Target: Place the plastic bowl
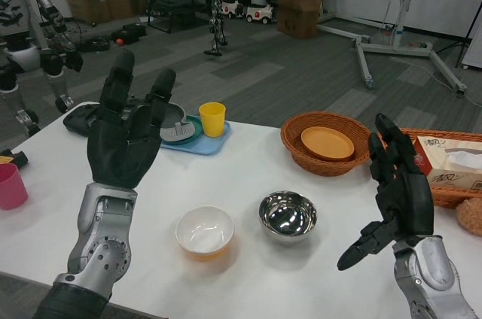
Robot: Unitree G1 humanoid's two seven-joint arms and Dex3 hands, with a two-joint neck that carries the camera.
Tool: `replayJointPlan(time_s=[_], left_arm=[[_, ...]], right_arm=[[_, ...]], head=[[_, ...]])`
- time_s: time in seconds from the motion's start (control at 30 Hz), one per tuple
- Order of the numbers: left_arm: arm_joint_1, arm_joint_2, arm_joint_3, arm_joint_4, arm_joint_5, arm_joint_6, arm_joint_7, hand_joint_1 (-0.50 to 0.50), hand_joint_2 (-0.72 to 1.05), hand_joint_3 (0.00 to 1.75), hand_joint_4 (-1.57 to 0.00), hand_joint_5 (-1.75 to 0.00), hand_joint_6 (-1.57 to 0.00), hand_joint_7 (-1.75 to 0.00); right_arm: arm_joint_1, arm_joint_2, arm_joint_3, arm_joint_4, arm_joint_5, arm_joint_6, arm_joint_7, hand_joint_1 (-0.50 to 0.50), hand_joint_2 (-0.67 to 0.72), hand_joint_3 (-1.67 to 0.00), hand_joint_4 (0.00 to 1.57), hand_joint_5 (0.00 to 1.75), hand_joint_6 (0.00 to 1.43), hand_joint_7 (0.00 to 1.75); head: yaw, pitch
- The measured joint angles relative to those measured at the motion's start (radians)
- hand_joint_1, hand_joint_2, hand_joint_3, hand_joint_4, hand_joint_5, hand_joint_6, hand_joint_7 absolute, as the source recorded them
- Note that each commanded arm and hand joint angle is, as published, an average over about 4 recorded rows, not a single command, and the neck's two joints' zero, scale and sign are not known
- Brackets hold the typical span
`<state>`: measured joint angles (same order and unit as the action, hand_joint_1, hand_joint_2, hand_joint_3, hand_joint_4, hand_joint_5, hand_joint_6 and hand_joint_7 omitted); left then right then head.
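Two bowls sit near the front of the white desk point(248, 176): one plastic bowl point(204, 232), white inside and orange outside, and just right of it one steel bowl point(288, 216), apart. One round wicker basket point(327, 143) holds one orange plate point(327, 143). One yellow cup point(212, 119) stands on a blue tray point(197, 143); one pink cup point(11, 186) is at the left edge. The left hand point(125, 132) and the right hand point(399, 187) are raised, fingers spread, holding nothing. Grey carpet point(248, 71) lies beyond.

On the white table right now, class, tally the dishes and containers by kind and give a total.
Bowls: 2, white-and-orange bowl, steel bowl
Cups: 2, yellow cup, pink cup
Baskets: 2, round basket, right basket
Plates: 2, orange plate, green plate
Other dishes: 1, grey dish
Trays: 1, blue tray
Total: 10
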<state>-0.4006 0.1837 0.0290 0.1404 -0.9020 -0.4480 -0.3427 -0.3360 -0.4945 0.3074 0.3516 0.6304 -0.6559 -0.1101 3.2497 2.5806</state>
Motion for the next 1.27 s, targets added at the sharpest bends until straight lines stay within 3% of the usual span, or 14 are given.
replayJointPlan(time_s=[0.23,0.4,0.63,0.73,1.27], left_arm=[[0.022,0.042,0.106,-0.045,0.187,0.124,0.003,-0.50,1.05,0.79,0.00,-0.51,0.00,-0.07],[0.042,0.067,0.162,-0.077,0.260,0.213,0.003,-0.50,1.05,0.63,0.00,-0.51,0.00,-0.07],[0.062,0.074,0.210,-0.097,0.355,0.296,0.001,-0.50,1.05,0.57,0.00,-0.51,0.00,-0.07],[0.063,0.074,0.222,-0.100,0.364,0.301,0.000,-0.50,1.05,0.52,0.00,-0.51,0.00,-0.07],[0.062,0.069,0.221,-0.091,0.366,0.311,-0.009,-0.50,1.05,0.52,0.00,-0.51,0.00,-0.07]], right_arm=[[0.000,0.000,-0.003,-0.013,0.000,0.000,0.000,-0.29,0.72,0.00,0.43,0.00,0.00,0.35],[0.000,0.000,-0.008,-0.031,0.001,-0.001,0.000,-0.29,0.72,0.00,0.42,0.00,0.00,0.35],[0.000,0.000,-0.017,-0.037,0.002,-0.009,0.000,-0.33,0.72,0.00,0.23,0.00,0.00,0.28],[0.000,0.000,-0.020,-0.038,0.002,-0.011,-0.001,-0.33,0.72,0.00,0.17,0.00,0.00,0.28],[-0.006,0.000,-0.027,-0.041,0.002,-0.012,-0.002,-0.33,0.72,0.00,0.17,0.00,0.00,0.21]], head=[[-0.027,0.019],[-0.045,0.028],[-0.057,0.040],[-0.060,0.044],[-0.076,0.052]])
